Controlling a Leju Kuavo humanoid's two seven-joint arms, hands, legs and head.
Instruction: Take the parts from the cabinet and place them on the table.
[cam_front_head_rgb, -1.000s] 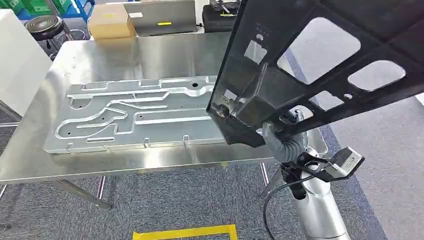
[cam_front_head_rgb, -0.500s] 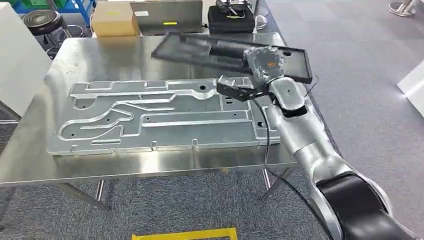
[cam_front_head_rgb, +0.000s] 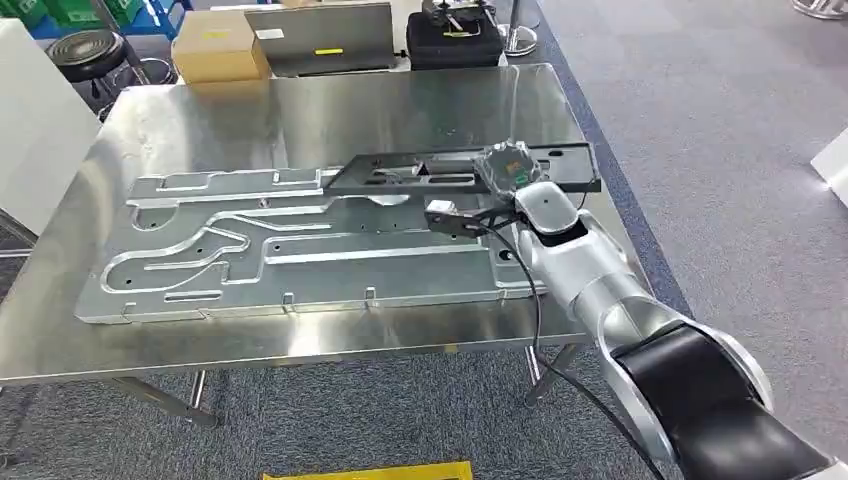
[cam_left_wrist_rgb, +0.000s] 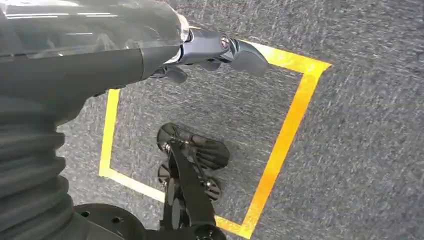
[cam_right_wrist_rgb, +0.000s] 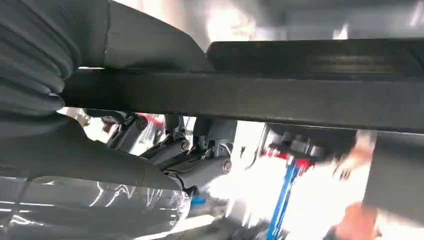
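The steel table (cam_front_head_rgb: 300, 110) already carries one part: a large machined aluminium plate (cam_front_head_rgb: 300, 255) with milled channels, lying flat along the near half of the top and taking up most of its length. The black frame panel (cam_front_head_rgb: 450, 170), a flat dark part with cut-outs, is over the table now, roughly level and lying across the far right end of the aluminium plate; whether it rests on that plate or sits just above it cannot be told. The right hand (cam_front_head_rgb: 510, 170) grips this panel near its right end, and in the right wrist view its dark fingers (cam_right_wrist_rgb: 195, 155) curl under the panel's edge, so the part is at the table but not yet let go. By my reading the placing is nearly done for this part, with release and withdrawal left; whether more parts wait in the cabinet cannot be told. The left hand (cam_left_wrist_rgb: 215, 50) hangs low over grey carpet beside a yellow tape square (cam_left_wrist_rgb: 280, 145), holding nothing, its fingers loosely apart. Beyond the table's far edge stand a cardboard box (cam_front_head_rgb: 220, 50), a grey case (cam_front_head_rgb: 320, 35) and a black case (cam_front_head_rgb: 455, 40), all well apart from the panel. The aluminium plate itself is the main obstacle, leaving a wide strip of bare table behind it.
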